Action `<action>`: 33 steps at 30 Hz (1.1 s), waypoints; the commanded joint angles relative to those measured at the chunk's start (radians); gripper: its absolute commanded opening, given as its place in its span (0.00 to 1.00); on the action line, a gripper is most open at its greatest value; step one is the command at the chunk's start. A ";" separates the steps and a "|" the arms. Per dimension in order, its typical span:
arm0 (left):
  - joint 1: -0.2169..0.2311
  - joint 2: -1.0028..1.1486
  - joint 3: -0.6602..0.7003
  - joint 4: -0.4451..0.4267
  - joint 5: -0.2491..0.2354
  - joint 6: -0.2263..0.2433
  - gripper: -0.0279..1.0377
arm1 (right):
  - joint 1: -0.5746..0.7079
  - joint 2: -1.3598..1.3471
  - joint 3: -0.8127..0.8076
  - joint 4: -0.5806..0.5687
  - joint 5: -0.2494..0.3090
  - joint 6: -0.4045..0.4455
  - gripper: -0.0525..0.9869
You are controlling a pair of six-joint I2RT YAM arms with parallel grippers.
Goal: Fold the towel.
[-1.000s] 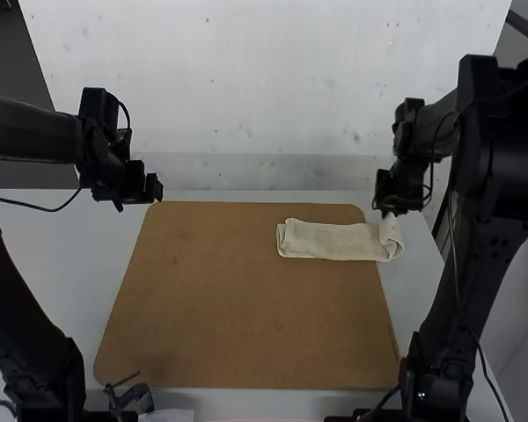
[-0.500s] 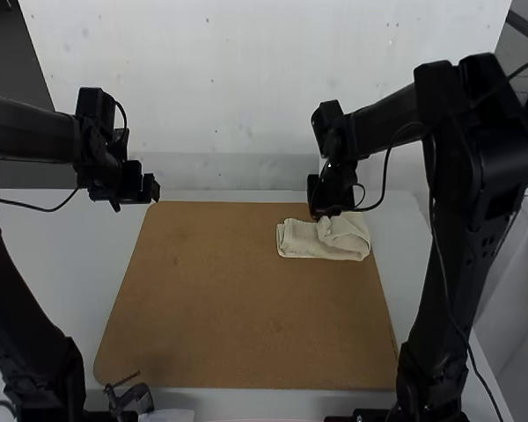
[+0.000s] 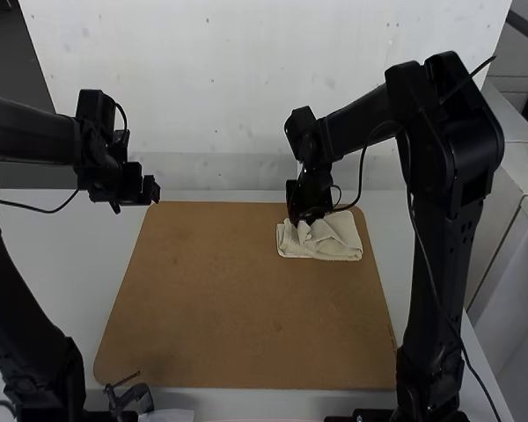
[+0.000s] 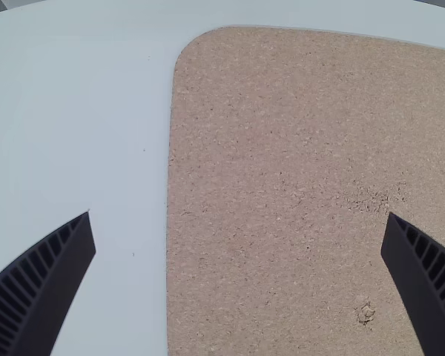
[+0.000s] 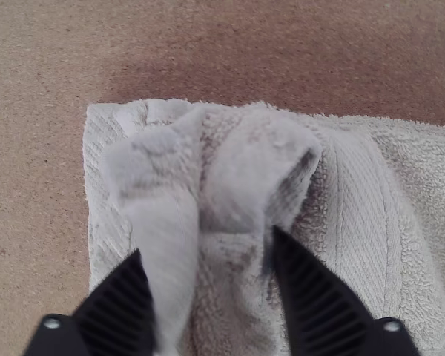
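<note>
The cream towel (image 3: 339, 239) lies as a short folded bundle at the brown board's far right part, its right portion brought over the left. My right gripper (image 3: 301, 220) is at the towel's left part, low over it. In the right wrist view my right gripper (image 5: 208, 274) is shut on a bunched, raised part of the towel (image 5: 363, 215), pinched between its two fingers. My left gripper (image 3: 155, 189) is beyond the board's far left corner; in the left wrist view my left gripper (image 4: 239, 237) stands wide open, with nothing between its fingers.
The brown board (image 3: 238, 316) lies on a white table (image 3: 48, 255). A small dark device (image 3: 130, 397) sits by the board's near left corner. Behind the table stands a pale wall panel.
My right gripper has moved left, carrying the towel's right end over its left part, so the bundle is shorter. The left arm has stayed almost still.
</note>
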 commanded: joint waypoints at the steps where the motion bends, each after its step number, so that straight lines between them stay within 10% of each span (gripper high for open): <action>1: 0.010 -0.031 -0.014 0.026 0.017 0.019 0.97 | 0.015 -0.022 0.013 0.028 0.009 0.008 0.71; 8: 0.010 -0.040 -0.017 0.026 0.020 0.025 0.97 | -0.033 -0.102 -0.018 0.076 -0.006 0.003 0.67; 13: 0.010 -0.043 -0.018 0.026 0.020 0.025 0.97 | -0.073 -0.127 -0.035 0.068 -0.004 -0.002 0.07; 33: 0.009 -0.079 -0.028 0.029 0.028 0.028 0.97 | 0.021 0.041 0.025 0.045 0.008 0.005 0.07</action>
